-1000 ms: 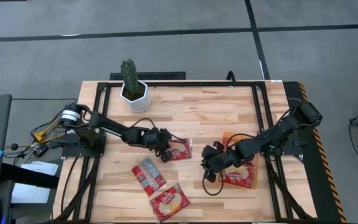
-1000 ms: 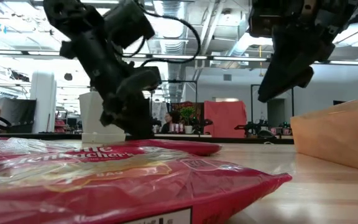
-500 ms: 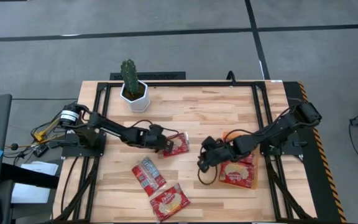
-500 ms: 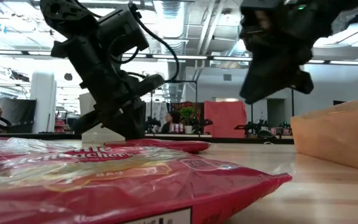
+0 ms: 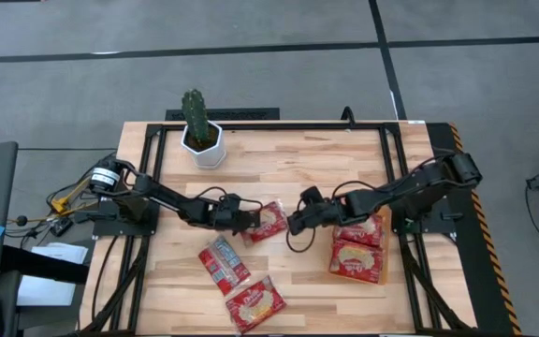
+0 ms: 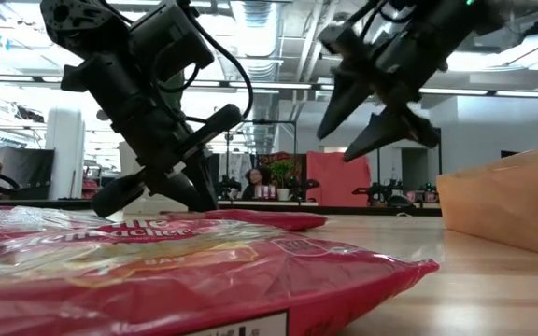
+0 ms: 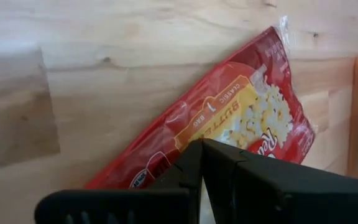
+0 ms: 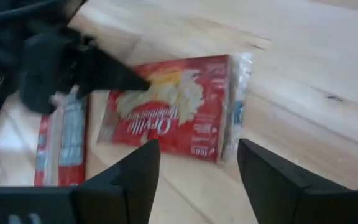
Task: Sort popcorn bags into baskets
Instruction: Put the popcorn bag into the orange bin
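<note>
The middle popcorn bag (image 5: 271,221) lies flat on the table (image 5: 307,164), between both arms and left of the basket (image 5: 359,245). Our right gripper (image 5: 297,223) hovers beside it, fingers spread and empty; we should lower squarely over its edge. The left gripper (image 5: 246,223) touches the bag's far side; its jaws are shut.
</note>
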Controlling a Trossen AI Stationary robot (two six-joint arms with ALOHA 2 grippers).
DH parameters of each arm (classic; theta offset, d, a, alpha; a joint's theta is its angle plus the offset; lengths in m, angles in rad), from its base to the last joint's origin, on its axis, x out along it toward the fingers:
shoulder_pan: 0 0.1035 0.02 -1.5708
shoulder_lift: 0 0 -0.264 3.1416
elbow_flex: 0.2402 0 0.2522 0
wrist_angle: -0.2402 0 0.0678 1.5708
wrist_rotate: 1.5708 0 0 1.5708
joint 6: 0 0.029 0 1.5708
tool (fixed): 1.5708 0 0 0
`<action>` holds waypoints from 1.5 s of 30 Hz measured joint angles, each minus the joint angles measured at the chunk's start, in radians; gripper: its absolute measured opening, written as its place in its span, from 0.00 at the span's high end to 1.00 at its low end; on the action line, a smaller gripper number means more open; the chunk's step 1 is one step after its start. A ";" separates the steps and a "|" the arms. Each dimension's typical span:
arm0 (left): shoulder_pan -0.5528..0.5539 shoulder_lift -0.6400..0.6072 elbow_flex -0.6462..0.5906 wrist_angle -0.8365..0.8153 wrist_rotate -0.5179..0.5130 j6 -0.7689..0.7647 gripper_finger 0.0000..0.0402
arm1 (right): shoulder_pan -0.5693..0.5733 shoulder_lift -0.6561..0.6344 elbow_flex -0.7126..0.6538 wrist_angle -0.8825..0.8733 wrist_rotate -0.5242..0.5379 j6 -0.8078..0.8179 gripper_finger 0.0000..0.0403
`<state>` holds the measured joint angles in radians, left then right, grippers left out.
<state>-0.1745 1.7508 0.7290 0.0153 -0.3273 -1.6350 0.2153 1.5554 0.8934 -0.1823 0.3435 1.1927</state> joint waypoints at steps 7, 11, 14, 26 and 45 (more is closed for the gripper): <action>-0.011 0.001 -0.002 0.017 -0.002 -0.157 1.00 | -0.027 0.076 0.000 0.056 -0.059 0.092 0.42; -0.008 0.003 -0.004 0.061 -0.008 -0.213 1.00 | -0.026 0.123 -0.001 0.108 -0.098 0.119 0.44; -0.008 0.007 -0.005 0.137 -0.007 -0.257 1.00 | -0.026 0.136 -0.001 0.124 -0.114 0.120 0.44; 0.053 -0.114 0.016 0.293 -0.060 0.397 1.00 | -0.024 0.051 0.000 0.084 -0.077 0.063 0.47; 0.193 0.036 0.055 0.109 0.170 0.535 1.00 | 0.019 0.052 -0.001 0.015 -0.079 0.085 0.53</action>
<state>0.0187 1.7865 0.7844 0.1244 -0.1575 -1.0995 0.2346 1.6073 0.8928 -0.1674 0.2643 1.2779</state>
